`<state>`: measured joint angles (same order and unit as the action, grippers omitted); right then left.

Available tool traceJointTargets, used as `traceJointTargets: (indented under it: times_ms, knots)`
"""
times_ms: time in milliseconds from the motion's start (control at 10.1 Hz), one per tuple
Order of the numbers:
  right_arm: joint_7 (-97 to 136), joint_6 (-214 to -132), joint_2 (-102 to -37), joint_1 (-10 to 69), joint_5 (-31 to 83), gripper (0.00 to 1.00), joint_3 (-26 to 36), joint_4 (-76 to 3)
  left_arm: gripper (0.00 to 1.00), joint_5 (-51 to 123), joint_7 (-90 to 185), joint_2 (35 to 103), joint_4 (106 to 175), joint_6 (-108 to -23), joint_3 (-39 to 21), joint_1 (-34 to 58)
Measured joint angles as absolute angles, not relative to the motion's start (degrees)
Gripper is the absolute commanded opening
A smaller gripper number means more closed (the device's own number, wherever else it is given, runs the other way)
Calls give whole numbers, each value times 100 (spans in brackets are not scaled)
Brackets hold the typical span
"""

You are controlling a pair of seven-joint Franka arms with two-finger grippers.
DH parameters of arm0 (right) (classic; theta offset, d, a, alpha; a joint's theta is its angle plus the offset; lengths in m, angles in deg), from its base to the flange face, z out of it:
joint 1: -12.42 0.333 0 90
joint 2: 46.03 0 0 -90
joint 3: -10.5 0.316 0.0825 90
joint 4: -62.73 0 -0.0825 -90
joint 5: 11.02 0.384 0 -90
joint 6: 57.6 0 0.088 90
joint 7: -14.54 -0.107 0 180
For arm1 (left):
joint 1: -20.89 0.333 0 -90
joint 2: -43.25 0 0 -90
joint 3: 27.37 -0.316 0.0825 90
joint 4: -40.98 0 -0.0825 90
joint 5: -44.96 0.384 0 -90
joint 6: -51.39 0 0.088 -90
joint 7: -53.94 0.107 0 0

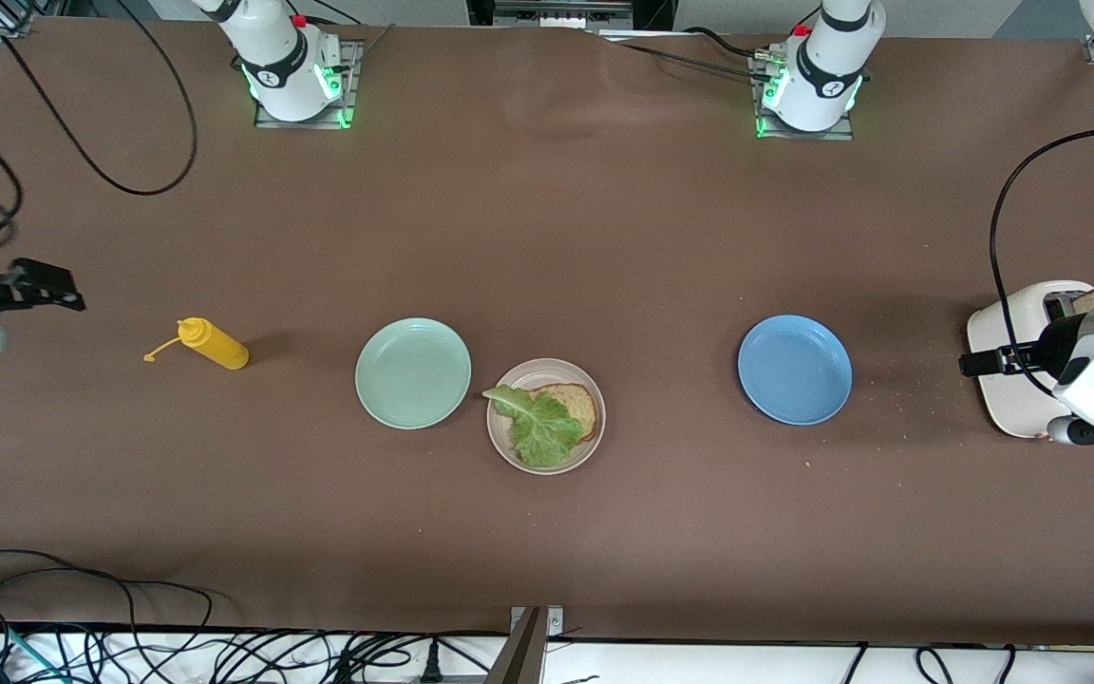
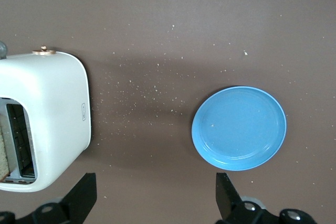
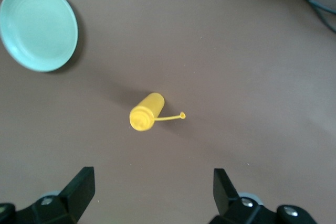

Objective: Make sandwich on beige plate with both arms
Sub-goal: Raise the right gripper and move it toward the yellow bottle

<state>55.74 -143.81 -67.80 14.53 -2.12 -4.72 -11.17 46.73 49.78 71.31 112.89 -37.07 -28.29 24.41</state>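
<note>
Both pincers hang at the desk's ends: my left pincer (image 1: pixel 974 362) over the toaster (image 1: pixel 1022 356), my right pincer (image 1: pixel 58 290) near the yellow bottle (image 1: pixel 213 344). Lettuce (image 1: pixel 537 425) lies on a bread slice (image 1: pixel 574 407) on the beige plate (image 1: pixel 547 463), beside the mint plate (image 1: pixel 412 372). Left wrist view: fingers (image 2: pixel 81 196) apart, bare desk (image 2: pixel 210 24) between toaster and blue plate (image 2: pixel 239 128). Right wrist view: fingers (image 3: pixel 79 188) apart, the bottle lying clear.

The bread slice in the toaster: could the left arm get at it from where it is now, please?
Probably yes: the left gripper hangs open beside the toaster, the bread slice stands up out of its slot, and nothing covers it.
</note>
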Motion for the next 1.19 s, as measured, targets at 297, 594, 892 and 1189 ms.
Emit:
traceJointTargets:
  times_ms: [297,594,892,1189]
  knots:
    - [7895,-14377,-6802,1288,1336,100,-1483,-2101,100,4673,4978,7131,11289,-3707,-2832,2444]
    - [10166,-14388,-6900,814,2511,100,-1647,-3271,100,4673,4978,7131,11290,-3707,-2832,2444]
    - [11891,-14420,-7345,532,3142,100,-1650,-3883,100,4673,4978,7131,11290,-3707,-2827,2440]
    - [13093,-14429,-7775,360,3553,100,-1650,-4068,100,4673,4978,7131,11291,-3707,-2826,2440]
